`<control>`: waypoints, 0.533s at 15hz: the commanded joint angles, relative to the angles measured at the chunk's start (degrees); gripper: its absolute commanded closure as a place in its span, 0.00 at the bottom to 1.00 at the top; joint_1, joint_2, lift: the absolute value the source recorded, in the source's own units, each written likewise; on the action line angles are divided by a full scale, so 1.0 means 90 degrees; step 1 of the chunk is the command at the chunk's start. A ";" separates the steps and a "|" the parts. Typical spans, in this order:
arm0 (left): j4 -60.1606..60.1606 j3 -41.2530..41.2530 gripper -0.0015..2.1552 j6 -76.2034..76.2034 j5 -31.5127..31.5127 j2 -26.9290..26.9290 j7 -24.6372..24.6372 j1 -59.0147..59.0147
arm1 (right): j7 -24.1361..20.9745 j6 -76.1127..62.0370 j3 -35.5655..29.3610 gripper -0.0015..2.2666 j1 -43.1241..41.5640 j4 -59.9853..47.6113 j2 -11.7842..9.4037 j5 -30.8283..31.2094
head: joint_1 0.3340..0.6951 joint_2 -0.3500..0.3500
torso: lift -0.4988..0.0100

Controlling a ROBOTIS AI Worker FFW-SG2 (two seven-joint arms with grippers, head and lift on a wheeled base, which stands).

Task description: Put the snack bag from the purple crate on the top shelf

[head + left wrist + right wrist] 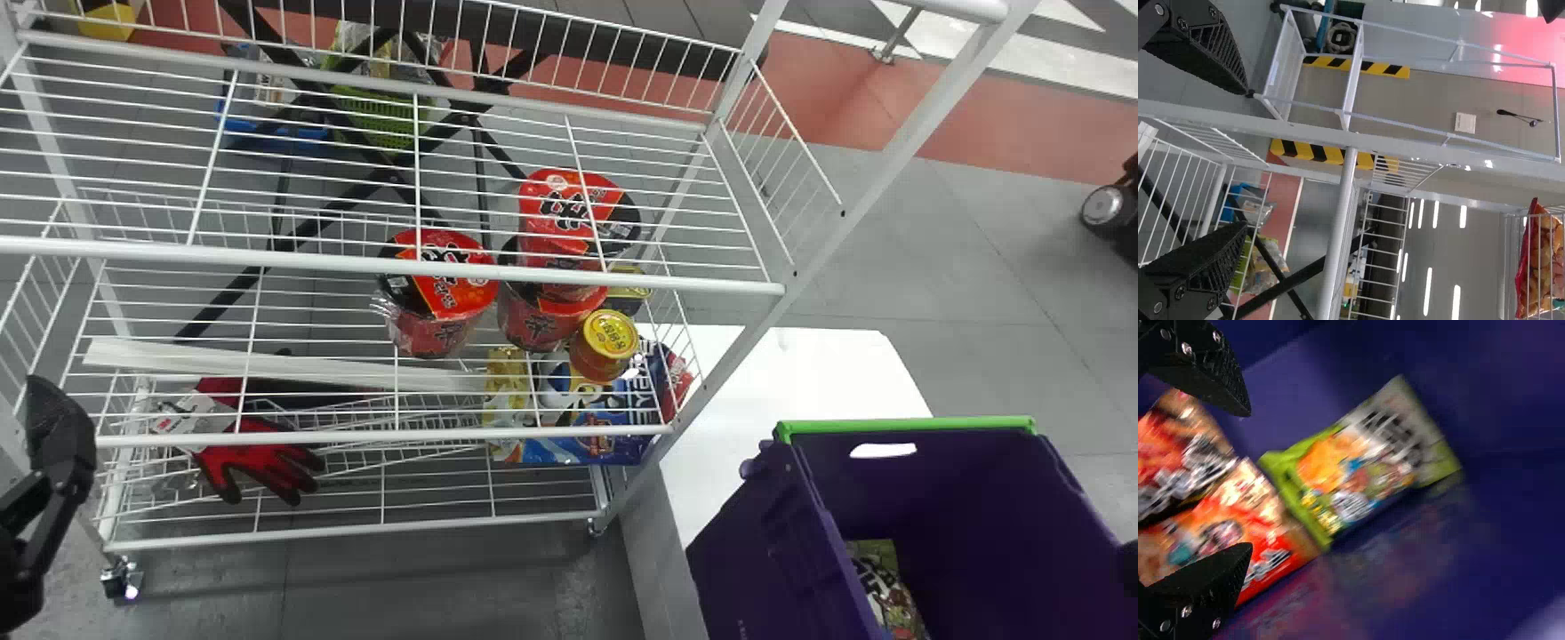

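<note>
Purple crate (756, 542), three snack bags (1351, 477) inside, left gripper (59, 428), right gripper (1249, 480) (both spread wide)

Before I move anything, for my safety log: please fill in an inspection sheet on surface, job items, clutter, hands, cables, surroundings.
Surface: white wire rack, purple crate beside it.
Job items: green snack bag, orange-red bag, darker bag, all in the crate.
Clutter: red cups, yellow-lidded can, red glove on the rack.
Left hand: open, by the rack.
Right hand: open, over the bags.
Cables: pale coil in the background, possibly cable.
Surroundings: striped floor tape, green basket behind the rack.
</note>
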 commanded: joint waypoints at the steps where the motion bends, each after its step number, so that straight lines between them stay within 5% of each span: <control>1: 0.0031 0.0009 0.05 -0.0035 0.0009 -0.0012 0.0003 -0.0002 | -0.0001 0.0287 0.0656 0.06 -0.0052 0.0251 -0.0029 0.0525 | 1.00 0.00 | 0.09; 8: 0.0217 0.0028 0.05 -0.0289 0.0038 -0.0061 -0.0007 -0.0061 | 0.0204 0.0287 0.1886 0.06 -0.0277 0.0886 -0.0049 0.1707 | 1.00 0.00 | 0.09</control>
